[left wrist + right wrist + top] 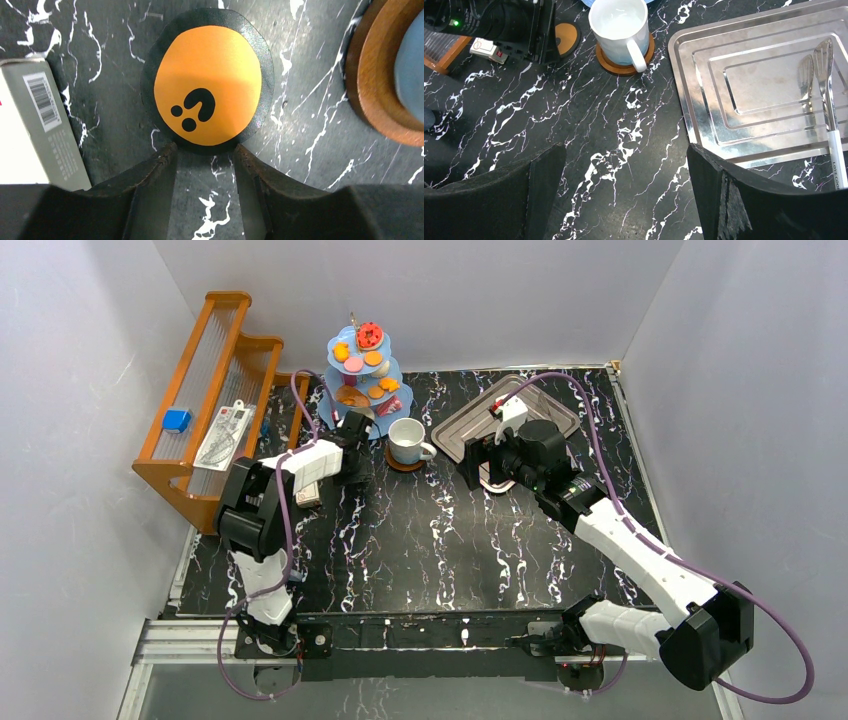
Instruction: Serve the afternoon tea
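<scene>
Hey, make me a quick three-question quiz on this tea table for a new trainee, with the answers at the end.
1. True or false: the white mug stands on the silver tray.
2. What lies on the silver tray? A) tongs B) a teapot C) a spoon
3. Fill in: the orange coaster just ahead of the left gripper bears a black ___ print.
Key: 1 false, it stands on the brown coaster; 2 A; 3 paw.
</scene>
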`<state>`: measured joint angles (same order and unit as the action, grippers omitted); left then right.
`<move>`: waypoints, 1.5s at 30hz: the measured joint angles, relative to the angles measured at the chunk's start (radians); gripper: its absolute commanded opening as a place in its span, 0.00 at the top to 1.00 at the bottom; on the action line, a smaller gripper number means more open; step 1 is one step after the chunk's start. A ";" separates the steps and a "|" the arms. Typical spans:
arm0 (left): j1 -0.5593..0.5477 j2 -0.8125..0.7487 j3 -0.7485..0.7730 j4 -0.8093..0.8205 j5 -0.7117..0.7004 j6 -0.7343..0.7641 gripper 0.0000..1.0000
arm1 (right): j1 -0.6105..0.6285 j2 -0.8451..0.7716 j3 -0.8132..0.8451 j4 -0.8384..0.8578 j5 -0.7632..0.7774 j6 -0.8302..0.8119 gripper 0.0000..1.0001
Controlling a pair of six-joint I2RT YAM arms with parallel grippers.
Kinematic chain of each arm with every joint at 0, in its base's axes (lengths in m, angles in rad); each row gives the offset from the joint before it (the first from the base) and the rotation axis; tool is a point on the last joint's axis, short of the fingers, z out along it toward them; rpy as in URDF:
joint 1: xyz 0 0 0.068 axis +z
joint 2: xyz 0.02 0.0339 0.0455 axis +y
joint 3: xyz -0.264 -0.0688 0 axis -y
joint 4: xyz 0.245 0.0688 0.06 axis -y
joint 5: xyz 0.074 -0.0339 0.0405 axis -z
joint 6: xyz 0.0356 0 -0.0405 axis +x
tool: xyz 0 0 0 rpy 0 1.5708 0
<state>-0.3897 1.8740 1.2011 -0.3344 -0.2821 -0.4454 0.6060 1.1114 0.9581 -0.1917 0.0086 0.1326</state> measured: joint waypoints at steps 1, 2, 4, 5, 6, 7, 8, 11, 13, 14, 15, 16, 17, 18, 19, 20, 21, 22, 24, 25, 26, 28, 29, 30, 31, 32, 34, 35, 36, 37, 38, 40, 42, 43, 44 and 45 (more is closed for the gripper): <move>0.002 0.007 0.008 0.003 -0.002 0.001 0.57 | 0.000 0.000 0.000 -0.002 0.000 0.000 0.00; 0.003 0.016 0.018 0.007 -0.004 0.001 0.57 | 0.000 0.000 0.000 -0.004 0.000 0.000 0.00; 0.007 0.031 0.035 0.010 -0.008 0.005 0.57 | 0.000 0.000 0.000 -0.011 0.000 0.000 0.00; 0.008 0.037 0.043 0.010 -0.010 0.006 0.57 | 0.000 0.001 0.001 -0.016 0.000 0.000 0.00; 0.008 0.044 0.052 0.010 -0.013 0.008 0.57 | 0.000 0.002 0.001 -0.019 -0.001 0.000 0.00; 0.009 0.049 0.059 0.010 -0.015 0.009 0.57 | 0.000 0.002 0.002 -0.021 -0.001 0.000 0.00; 0.010 0.053 0.065 0.010 -0.018 0.012 0.57 | 0.000 0.003 0.003 -0.025 -0.001 0.000 0.00; 0.013 0.055 0.069 0.008 -0.018 0.017 0.56 | 0.000 0.003 0.008 -0.026 -0.001 0.000 0.00; 0.016 0.056 0.073 0.004 -0.018 0.024 0.55 | 0.000 0.003 0.009 -0.022 -0.001 0.002 0.00; 0.020 0.058 0.078 -0.002 -0.018 0.029 0.55 | 0.000 0.003 0.009 -0.022 -0.001 0.003 0.00; 0.023 0.062 0.087 -0.011 -0.018 0.034 0.55 | 0.000 0.003 0.009 -0.022 -0.001 0.004 0.00; 0.024 0.065 0.094 -0.017 -0.018 0.037 0.54 | 0.000 0.003 0.009 -0.022 -0.001 0.005 0.00; 0.027 0.067 0.101 -0.024 -0.018 0.042 0.53 | 0.000 0.003 0.009 -0.022 -0.001 0.007 0.00; 0.029 0.067 0.102 -0.032 -0.019 0.042 0.51 | 0.000 0.003 0.009 -0.022 -0.001 0.008 0.00; 0.029 0.064 0.102 -0.040 -0.019 0.043 0.49 | 0.000 0.003 0.009 -0.022 -0.001 0.011 0.00; 0.029 0.061 0.101 -0.047 -0.021 0.044 0.46 | 0.000 0.003 0.009 -0.021 -0.001 0.012 0.00; 0.030 0.058 0.101 -0.054 -0.022 0.045 0.41 | 0.000 0.003 0.009 -0.021 -0.001 0.014 0.00; 0.031 0.051 0.101 -0.064 -0.023 0.046 0.37 | 0.000 0.003 0.009 -0.021 -0.001 0.015 0.00; 0.033 0.027 0.101 -0.087 -0.027 0.044 0.31 | 0.000 0.003 0.009 -0.018 -0.001 0.018 0.00; 0.033 0.010 0.101 -0.101 -0.031 0.042 0.28 | 0.000 0.003 0.009 -0.018 -0.001 0.019 0.00; 0.033 -0.012 0.100 -0.114 -0.035 0.040 0.21 | 0.000 0.003 0.009 -0.018 -0.002 0.019 0.00; 0.033 -0.067 0.097 -0.139 -0.039 0.037 0.14 | 0.000 0.003 0.009 -0.018 -0.012 0.021 0.00; 0.033 -0.101 0.093 -0.149 -0.043 0.033 0.11 | 0.000 0.003 0.009 -0.018 -0.014 0.022 0.00; 0.033 -0.134 0.088 -0.156 -0.045 0.030 0.10 | 0.000 0.003 0.009 -0.018 -0.016 0.022 0.00; 0.033 -0.172 0.082 -0.167 -0.045 0.029 0.10 | 0.000 0.003 0.009 -0.018 -0.017 0.022 0.00; 0.033 -0.211 0.075 -0.178 -0.044 0.026 0.09 | 0.000 0.003 0.009 -0.017 -0.017 0.022 0.00; 0.033 -0.276 0.063 -0.201 -0.045 0.013 0.08 | 0.000 0.003 0.009 -0.017 -0.016 0.022 0.00; 0.033 -0.306 0.057 -0.215 -0.047 0.000 0.06 | 0.000 0.003 0.009 -0.017 -0.016 0.022 0.00; 0.033 -0.332 0.052 -0.230 -0.051 -0.014 0.06 | 0.000 0.003 0.009 -0.017 -0.016 0.022 0.00; 0.033 -0.351 0.048 -0.247 -0.054 -0.029 0.06 | 0.000 0.003 0.009 -0.017 -0.016 0.022 0.00; 0.033 -0.367 0.047 -0.267 -0.058 -0.048 0.06 | 0.000 0.003 0.009 -0.017 -0.016 0.022 0.00; 0.033 -0.389 0.039 -0.305 -0.071 -0.086 0.06 | 0.000 0.005 0.009 -0.017 -0.016 0.022 0.00; 0.033 -0.407 0.025 -0.345 -0.082 -0.127 0.07 | 0.000 0.010 0.009 -0.016 -0.016 0.022 0.00; 0.033 -0.420 0.013 -0.360 -0.086 -0.151 0.08 | 0.000 0.013 0.009 -0.017 -0.016 0.022 0.00; 0.033 -0.438 -0.001 -0.376 -0.090 -0.178 0.09 | 0.000 0.017 0.009 -0.017 -0.016 0.022 0.00; 0.033 -0.459 -0.016 -0.386 -0.092 -0.202 0.11 | 0.000 0.020 0.009 -0.017 -0.016 0.022 0.00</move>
<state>-0.3569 1.4155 1.1854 -0.7208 -0.3744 -0.6472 0.6060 1.1313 0.9668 -0.2085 -0.0074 0.1543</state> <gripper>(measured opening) 0.930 0.997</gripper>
